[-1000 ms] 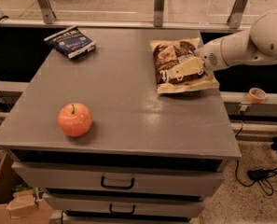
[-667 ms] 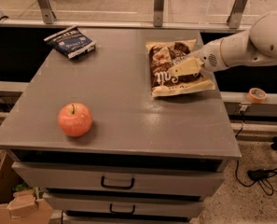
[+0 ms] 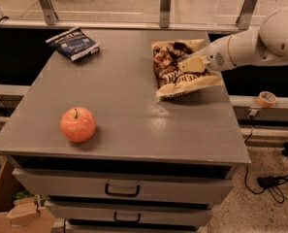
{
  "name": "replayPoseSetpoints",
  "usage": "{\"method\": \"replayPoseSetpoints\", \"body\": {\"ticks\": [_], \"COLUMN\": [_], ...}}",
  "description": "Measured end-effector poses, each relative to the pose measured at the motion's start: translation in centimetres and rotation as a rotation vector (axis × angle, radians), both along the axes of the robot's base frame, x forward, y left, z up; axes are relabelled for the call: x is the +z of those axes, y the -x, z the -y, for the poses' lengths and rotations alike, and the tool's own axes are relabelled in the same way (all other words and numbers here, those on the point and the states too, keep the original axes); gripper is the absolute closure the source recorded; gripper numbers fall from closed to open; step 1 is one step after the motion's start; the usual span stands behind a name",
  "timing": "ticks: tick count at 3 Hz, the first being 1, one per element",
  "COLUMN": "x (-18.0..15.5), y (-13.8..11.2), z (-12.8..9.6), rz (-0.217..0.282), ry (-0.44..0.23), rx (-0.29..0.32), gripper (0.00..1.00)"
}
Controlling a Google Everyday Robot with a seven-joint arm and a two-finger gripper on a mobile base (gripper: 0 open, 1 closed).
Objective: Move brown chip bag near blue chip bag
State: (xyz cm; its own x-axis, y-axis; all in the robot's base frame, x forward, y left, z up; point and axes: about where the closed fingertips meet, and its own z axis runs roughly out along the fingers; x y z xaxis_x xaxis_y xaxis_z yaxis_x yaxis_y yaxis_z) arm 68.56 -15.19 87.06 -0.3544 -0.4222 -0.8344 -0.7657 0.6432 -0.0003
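The brown chip bag [image 3: 168, 57], dark brown and cream with white lettering, is at the right rear of the grey table [image 3: 129, 106], tilted with its front edge raised off the surface. My gripper [image 3: 189, 65] reaches in from the right and is shut on the bag's right side. The blue chip bag [image 3: 74, 43], small and dark navy, lies flat at the table's far left corner, well apart from the brown bag.
A red apple [image 3: 78, 124] sits near the table's front left. Drawers [image 3: 121, 191] are below the tabletop. A roll of tape [image 3: 267, 99] lies on a ledge to the right. A glass barrier with metal posts [image 3: 165, 6] stands behind. A cardboard box [image 3: 8, 212] is at lower left.
My gripper has closed on the brown chip bag. The blue bag and the apple have not moved.
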Motion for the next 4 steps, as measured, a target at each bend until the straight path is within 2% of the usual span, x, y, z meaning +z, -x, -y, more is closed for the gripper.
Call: {"method": "replayPoseSetpoints", "body": {"ticks": [1, 2, 3, 4], "x": [3.7, 3.7, 1.6, 0.0], "y": [-0.6, -0.6, -1.7, -5.5], "z": [0.6, 0.6, -2.1, -6.0], "rz": [0.109, 0.109, 0.109, 0.129], "ry": [0.038, 0.038, 0.003, -0.021], "rx": [-0.022, -0.022, 0.013, 0.045], "gripper": [1.0, 1.0, 1.0, 1.0]}}
